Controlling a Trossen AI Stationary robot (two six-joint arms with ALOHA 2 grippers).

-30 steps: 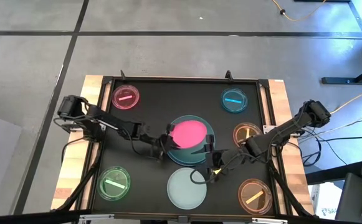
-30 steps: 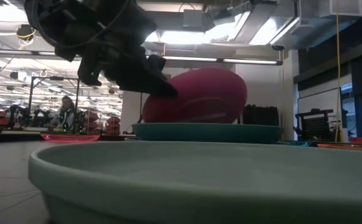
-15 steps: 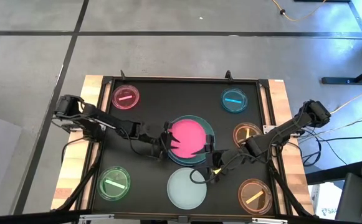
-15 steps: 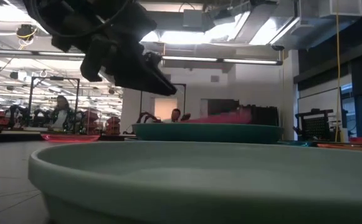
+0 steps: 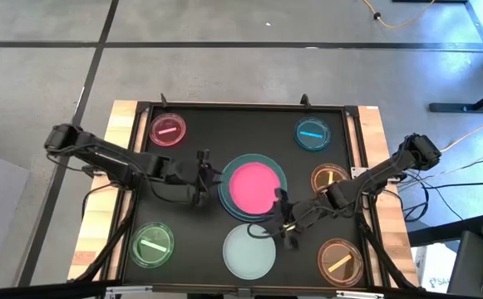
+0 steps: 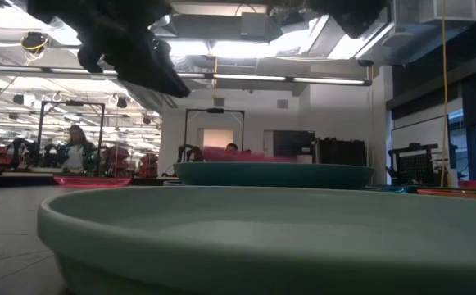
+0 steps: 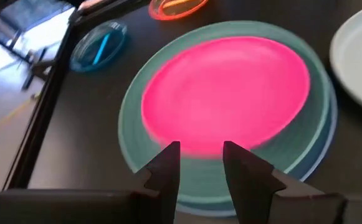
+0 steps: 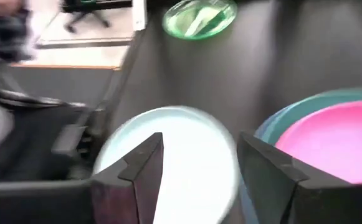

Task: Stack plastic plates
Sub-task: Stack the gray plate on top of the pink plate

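A pink plate (image 5: 253, 186) lies flat on a dark green plate (image 5: 227, 199), which rests on a blue-grey plate whose rim (image 7: 330, 121) shows below it, at the table's centre. A pale mint plate (image 5: 249, 251) lies alone toward the near edge. My left gripper (image 5: 204, 178) is open just left of the stack; in its wrist view its fingers (image 7: 168, 163) frame the stack's near rim without touching it. My right gripper (image 5: 282, 218) is open, low between the stack and the mint plate (image 8: 174, 155), with nothing between its fingers.
Small translucent dishes ring the black mat: pink (image 5: 168, 129) far left, blue (image 5: 312, 133) far right, orange (image 5: 331, 178) and orange (image 5: 339, 258) on the right, green (image 5: 152, 243) near left. Wooden table edges (image 5: 100, 216) flank the mat.
My left gripper has let go of the pink plate and drawn back toward the table's left edge. The plate, which stood tilted with one edge raised over the stack, has dropped flat onto the dark green plate.
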